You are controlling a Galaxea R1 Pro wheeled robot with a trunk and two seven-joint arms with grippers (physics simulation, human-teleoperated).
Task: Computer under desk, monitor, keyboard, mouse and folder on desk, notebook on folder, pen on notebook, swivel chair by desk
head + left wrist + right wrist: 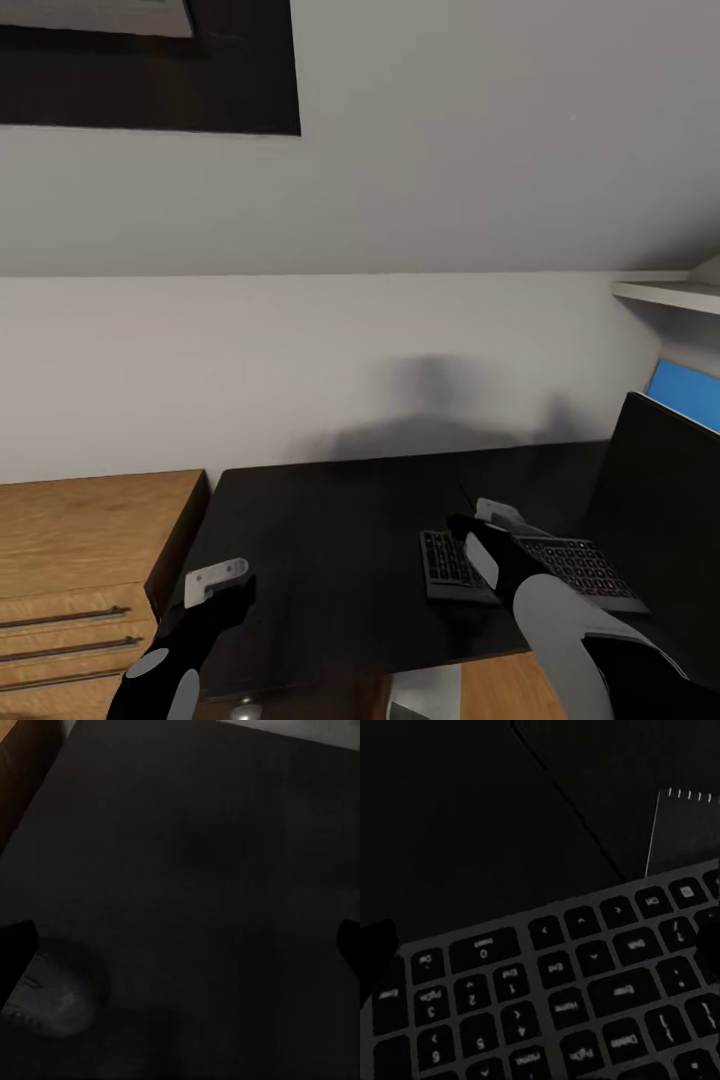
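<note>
Head view first: I'm looking down on one black desk (340, 530) against a pale wall, and one keyboard (580, 570) lies flat on it toward my right. One monitor (665, 500) stands just beside the keyboard at the right edge, seen at an angle, with a strip of blue panel (690, 392) behind it and a white shelf (668, 293) above. To my left sits one wooden drawer unit (80, 560); I count three dark bar handles on its front. One round knob (245, 711) peeks in at the bottom, and one dark frame (150, 80) hangs on the wall up top.

Two arms in play. My right gripper (480, 522) hangs over the keyboard's left end, very close above the keys; I can't tell if it touches them. On the right wrist camera the keyboard (562, 997) has its number pad and arrow block right under me, and a dark fingertip (376, 945) shows at each side edge, so the fingers are spread wide, with nothing between them but the keys below. A pale-edged dark slab (682, 832) stands beyond the keyboard; I can't tell what it is.

My left gripper (222, 580) hovers over the desk's left front corner, beside the drawer unit. On the left wrist camera I get dark desktop (195, 870), a pale rounded thing by the left fingertip, and two dark fingertips (349, 945) far apart: spread wide, holding nothing.
</note>
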